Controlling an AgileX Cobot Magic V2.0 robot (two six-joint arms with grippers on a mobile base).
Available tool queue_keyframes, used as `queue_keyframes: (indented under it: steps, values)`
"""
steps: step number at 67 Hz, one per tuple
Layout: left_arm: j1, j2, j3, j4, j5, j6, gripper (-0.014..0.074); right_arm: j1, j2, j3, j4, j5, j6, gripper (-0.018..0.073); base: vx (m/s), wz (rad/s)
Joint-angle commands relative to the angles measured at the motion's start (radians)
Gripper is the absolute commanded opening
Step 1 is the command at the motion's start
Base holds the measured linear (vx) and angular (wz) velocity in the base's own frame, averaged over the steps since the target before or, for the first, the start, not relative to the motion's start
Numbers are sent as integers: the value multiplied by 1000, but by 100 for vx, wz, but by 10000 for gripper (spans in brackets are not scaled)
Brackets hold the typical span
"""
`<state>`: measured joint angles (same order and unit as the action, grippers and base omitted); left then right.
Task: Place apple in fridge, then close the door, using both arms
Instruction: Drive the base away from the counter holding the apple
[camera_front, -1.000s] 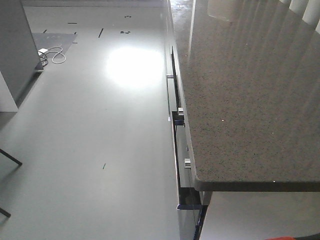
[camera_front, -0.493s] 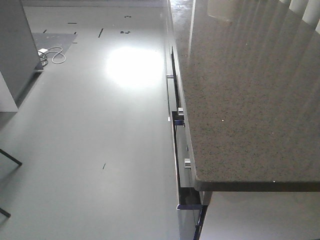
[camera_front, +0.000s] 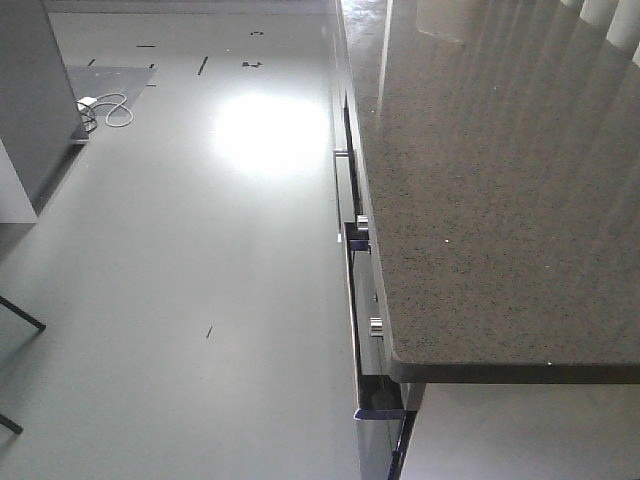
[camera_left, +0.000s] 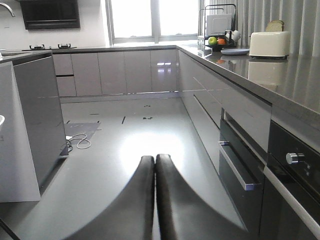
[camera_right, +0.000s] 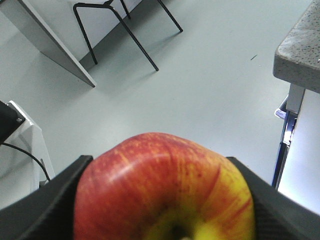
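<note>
Grey, glossy floor (camera_front: 180, 300) fills most of the views, and both pincers are held over it. Nearest to the right wrist camera, the apple (camera_right: 165, 195) is clamped between the two black fingers (camera_right: 50, 205) of the right gripper (camera_right: 159, 167); the fingers are spread just as wide as the fruit and are pressed on both of its sides. Beyond the apple, a corner of the speckled countertop (camera_right: 300, 50) is seen at the right, and black chair legs (camera_right: 120, 30) are seen farther away at the upper left; open floor lies between them. The left gripper (camera_left: 155, 167) is pressed together, its fingers touching along their length, and nothing is held by it. To its right, an oven (camera_left: 290, 200) with a long bar handle (camera_left: 239, 170) is set under the countertop edge. A grey panel (camera_left: 35, 115) is seen at the left, with a white cable (camera_left: 77, 143) on the floor beside it. A wide free lane of floor is left between them up to the far cabinets (camera_left: 125, 72).
</note>
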<state>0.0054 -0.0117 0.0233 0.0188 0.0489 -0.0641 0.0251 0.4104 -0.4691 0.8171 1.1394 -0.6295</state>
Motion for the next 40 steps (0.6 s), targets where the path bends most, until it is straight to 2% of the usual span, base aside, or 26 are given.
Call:
queue_keyframes:
  steps: [1, 40]
  values:
    - [-5, -14, -16, -8, -75, -1, -6, -3, 9, -24, 52, -28, -1, 109, 0, 2]
    - [-5, -14, -16, -8, -75, -1, -6, -3, 9, -24, 52, -25, -2, 109, -1, 8]
